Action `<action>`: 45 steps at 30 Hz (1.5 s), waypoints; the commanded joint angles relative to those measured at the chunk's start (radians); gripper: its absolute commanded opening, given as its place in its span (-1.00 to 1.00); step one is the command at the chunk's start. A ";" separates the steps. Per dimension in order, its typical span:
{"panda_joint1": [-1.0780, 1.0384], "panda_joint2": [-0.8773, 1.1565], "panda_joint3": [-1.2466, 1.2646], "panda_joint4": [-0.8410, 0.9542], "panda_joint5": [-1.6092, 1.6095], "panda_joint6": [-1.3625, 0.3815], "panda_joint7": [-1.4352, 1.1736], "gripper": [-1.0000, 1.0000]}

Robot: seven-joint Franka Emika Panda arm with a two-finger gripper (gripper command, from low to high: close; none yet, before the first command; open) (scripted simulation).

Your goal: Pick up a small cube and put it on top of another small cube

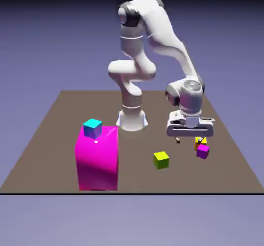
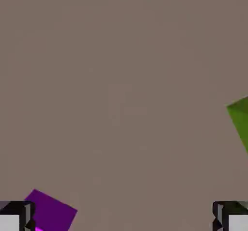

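Note:
The small cube (image 1: 199, 142), yellow on top with orange sides, lies on the table at the exterior view's right, partly hidden behind my hand. It does not show in the hand view. My gripper (image 1: 191, 137) hovers just above the table beside it, open with nothing between its fingers. In the hand view my gripper (image 2: 123, 220) looks down at bare table, one fingertip (image 2: 14, 219) in each bottom corner. Another small cube (image 1: 92, 128), cyan-topped with blue-purple sides, sits on a big magenta block (image 1: 97, 160) at the exterior view's left.
A tiny magenta-purple cube (image 1: 202, 151) lies right next to the yellow one, and shows by the left fingertip as a purple cube (image 2: 51, 210). A yellow-green cube (image 1: 161, 160) sits toward the table's front middle; this green cube (image 2: 240, 121) is cut by the hand view's right edge.

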 commanded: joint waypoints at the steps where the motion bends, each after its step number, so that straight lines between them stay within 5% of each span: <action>1: -0.005 0.036 0.034 0.013 0.004 -0.022 0.035 0.00; 5: -0.018 0.142 0.133 0.050 0.017 -0.086 0.138 0.00; 10: 0.153 0.314 -0.035 0.044 -0.095 0.095 0.204 0.00; 11: 0.153 0.314 -0.035 0.044 -0.095 0.095 0.204 -1.00; 17: -0.023 0.134 0.125 0.050 0.021 -0.090 0.145 -1.00; 39: -0.498 -0.571 -0.673 0.111 0.432 -0.419 0.816 -1.00; 45: -0.471 -0.486 -0.653 0.041 0.512 -0.251 0.775 -1.00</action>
